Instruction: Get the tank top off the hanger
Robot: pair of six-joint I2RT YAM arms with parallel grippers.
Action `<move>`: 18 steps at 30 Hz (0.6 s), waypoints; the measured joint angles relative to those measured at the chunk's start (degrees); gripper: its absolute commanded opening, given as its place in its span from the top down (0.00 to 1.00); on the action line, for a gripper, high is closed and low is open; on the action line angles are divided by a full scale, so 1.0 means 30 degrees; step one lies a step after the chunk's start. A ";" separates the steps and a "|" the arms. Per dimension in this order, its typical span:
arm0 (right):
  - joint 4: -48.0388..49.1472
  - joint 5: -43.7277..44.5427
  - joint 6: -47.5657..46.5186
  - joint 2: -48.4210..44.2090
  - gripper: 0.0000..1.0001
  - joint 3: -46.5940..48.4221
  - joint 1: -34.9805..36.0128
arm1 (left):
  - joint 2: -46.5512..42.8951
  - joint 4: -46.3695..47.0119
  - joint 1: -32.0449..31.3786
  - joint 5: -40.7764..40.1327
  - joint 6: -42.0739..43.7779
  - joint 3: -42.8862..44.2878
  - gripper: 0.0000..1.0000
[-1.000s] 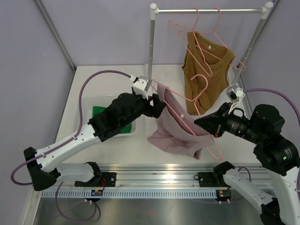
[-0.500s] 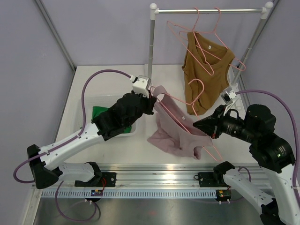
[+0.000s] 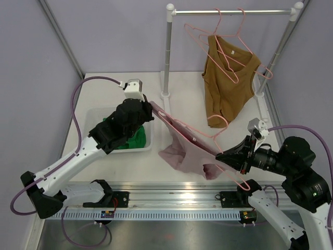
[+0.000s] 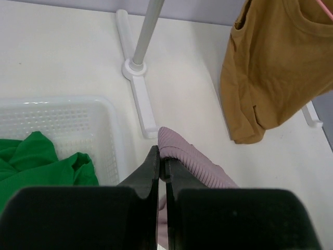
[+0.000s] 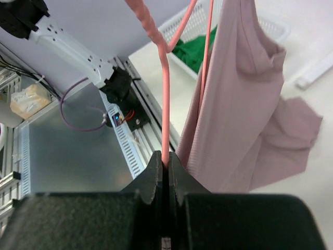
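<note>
White table [image 3: 99,91] beneath tank top [image 3: 186,153], long axis far-left to near-right

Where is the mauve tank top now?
In the top view the mauve tank top hangs mid-table between the left gripper and the right gripper, right of the white basket.

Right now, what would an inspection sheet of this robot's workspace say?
Surface: white table.
Job's things: pink tank top hanging on pink hanger, stretched between the arms.
Clutter: white basket holding green cloth; brown tank top on clothes rail.
Grippers: left gripper shut on the pink tank top; right gripper shut on the pink hanger.
Cables: purple cable looping from each arm.
Surroundings: lilac walls.
</note>
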 measured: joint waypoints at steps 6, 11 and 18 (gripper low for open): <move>0.5027 0.0073 0.1056 -0.1887 1.00 -0.2863 0.0015 | -0.1421 0.0678 0.0087 0.3912 -0.0066 -0.1122 1.00; 1.3988 0.1668 0.4255 -0.2018 1.00 -0.7570 0.0029 | -0.2310 0.2710 -0.0678 0.8510 0.0102 -0.3045 1.00; 2.8749 0.6018 0.7380 0.1734 1.00 -1.1431 0.0029 | -0.2215 0.4415 -0.3854 1.1737 0.0947 -0.5566 1.00</move>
